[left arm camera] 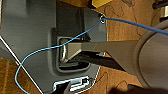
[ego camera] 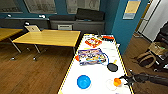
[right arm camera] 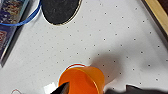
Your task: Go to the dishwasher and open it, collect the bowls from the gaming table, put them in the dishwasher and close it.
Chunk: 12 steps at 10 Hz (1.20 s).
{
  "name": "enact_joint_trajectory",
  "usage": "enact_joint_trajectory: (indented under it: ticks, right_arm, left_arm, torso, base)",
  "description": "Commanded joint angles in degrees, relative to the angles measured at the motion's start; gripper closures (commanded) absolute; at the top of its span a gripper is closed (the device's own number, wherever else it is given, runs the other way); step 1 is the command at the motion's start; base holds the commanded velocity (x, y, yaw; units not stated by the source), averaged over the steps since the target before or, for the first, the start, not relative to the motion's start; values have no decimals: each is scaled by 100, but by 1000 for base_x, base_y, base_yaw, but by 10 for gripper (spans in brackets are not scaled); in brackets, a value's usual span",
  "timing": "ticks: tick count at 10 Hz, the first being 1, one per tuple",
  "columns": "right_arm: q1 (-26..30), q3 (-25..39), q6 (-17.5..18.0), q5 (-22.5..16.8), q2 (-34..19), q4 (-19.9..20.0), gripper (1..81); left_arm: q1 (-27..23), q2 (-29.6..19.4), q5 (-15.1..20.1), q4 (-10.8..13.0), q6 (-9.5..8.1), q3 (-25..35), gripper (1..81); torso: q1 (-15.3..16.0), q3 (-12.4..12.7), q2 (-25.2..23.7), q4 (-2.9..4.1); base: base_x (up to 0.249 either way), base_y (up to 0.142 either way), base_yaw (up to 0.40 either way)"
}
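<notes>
Right gripper [ego camera: 121, 78]: at table's right edge, jaws around the orange-yellow bowl [ego camera: 117, 81].
Blue bowl [ego camera: 83, 81]: near front edge of gaming table [ego camera: 100, 72].
Left jaws: cannot tell.

On the gaming table [ego camera: 100, 75], one bowl [ego camera: 83, 81] lies left of the other bowl [ego camera: 117, 81], disc [ego camera: 112, 67] behind

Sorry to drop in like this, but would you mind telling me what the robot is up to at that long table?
The robot is standing at the gaming table, collecting bowls. Its right pincer has reached in from the table's edge and is at the small orange-yellow bowl, which sits on the white top; whether it is gripped cannot be told. The blue bowl lies untouched nearby, and a flat black disc sits further up the table.
</notes>
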Motion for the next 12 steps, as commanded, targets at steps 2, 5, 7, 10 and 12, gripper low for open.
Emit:
enact_joint_trajectory:
  ticks: [2,5,7,10,12]
  right_arm:
    - [677,-112,-20,-214,2,117,10]
    - [563,-147,-20,-126,125,117,10]
    - [308,-384,-37,67,310,117,10]
    - [-34,-280,-37,339,310,170,811]
    - [129,569,24,524,-337,161,811]
  left_arm:
    - [-31,-59,338,9,27,2,10]
    - [-22,-76,338,9,-17,-24,10]
    - [-13,-102,338,9,-17,-24,10]
    - [-13,-128,364,9,-17,-24,10]
    - [-13,-172,364,9,-17,-33,10]
  torso:
    - [0,0,0,0]
    - [0,0,0,0]
    - [0,0,0,0]
    - [2,0,0,0]
    - [2,0,0,0]
  base:
    - [0,0,0]
    - [0,0,0]
    - [0,0,0]
    - [0,0,0]
    - [0,0,0]
